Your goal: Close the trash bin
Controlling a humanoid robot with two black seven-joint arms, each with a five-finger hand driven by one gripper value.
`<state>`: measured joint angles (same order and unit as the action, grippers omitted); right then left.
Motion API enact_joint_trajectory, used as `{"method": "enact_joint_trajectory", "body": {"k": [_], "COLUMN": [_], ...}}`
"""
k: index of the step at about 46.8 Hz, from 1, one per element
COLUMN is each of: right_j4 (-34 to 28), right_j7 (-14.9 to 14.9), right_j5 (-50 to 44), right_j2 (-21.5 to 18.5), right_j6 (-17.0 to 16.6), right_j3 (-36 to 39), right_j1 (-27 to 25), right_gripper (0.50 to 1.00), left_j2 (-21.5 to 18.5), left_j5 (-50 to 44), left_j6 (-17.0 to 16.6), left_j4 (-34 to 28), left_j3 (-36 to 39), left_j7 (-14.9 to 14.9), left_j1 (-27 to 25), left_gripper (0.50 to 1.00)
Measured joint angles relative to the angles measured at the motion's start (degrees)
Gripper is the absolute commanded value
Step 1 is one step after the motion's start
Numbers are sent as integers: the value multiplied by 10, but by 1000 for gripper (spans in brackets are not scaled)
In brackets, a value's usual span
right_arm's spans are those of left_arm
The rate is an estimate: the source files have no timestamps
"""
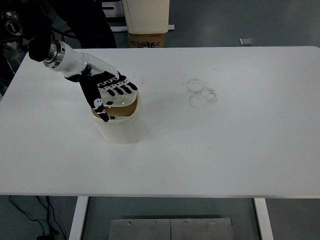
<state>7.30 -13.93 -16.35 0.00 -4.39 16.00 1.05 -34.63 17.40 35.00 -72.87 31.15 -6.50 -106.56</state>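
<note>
A cream trash bin (120,127) stands on the white table (225,145), left of the middle. My left hand (107,91) lies flat over the bin's top with its fingers spread, pressing the lid (119,102) down. The lid is tilted up above the rim, and a wide brown gap of the inside still shows along the front, below the lid's edge. The thumb points down toward the bin's front rim. The hand holds nothing. My right arm is out of view.
Faint grey ring marks (201,93) stain the table right of the bin. Beyond the far edge stand a cardboard box (146,40) and a white cabinet (146,15). A small grey object (245,41) lies on the floor behind.
</note>
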Motion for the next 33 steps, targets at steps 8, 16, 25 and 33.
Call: {"method": "enact_joint_trajectory", "body": {"k": [8, 16, 25, 33], "right_j4": [0, 0, 0, 0], "right_j7": [0, 0, 0, 0], "right_j5": [0, 0, 0, 0], "right_j2": [0, 0, 0, 0], "right_j6": [0, 0, 0, 0], "right_j3": [0, 0, 0, 0], "right_j1": [0, 0, 0, 0], "right_gripper": [991, 991, 991, 991], "left_j2": [0, 0, 0, 0], "left_j5": [0, 0, 0, 0], "left_j6": [0, 0, 0, 0], "left_j4": [-16, -35, -41, -41], "left_j3": [9, 19, 28, 31], "left_j7": [-1, -4, -18, -20], "left_j1": [-9, -20, -21, -22], "left_gripper": [1000, 1000, 1000, 1000]}}
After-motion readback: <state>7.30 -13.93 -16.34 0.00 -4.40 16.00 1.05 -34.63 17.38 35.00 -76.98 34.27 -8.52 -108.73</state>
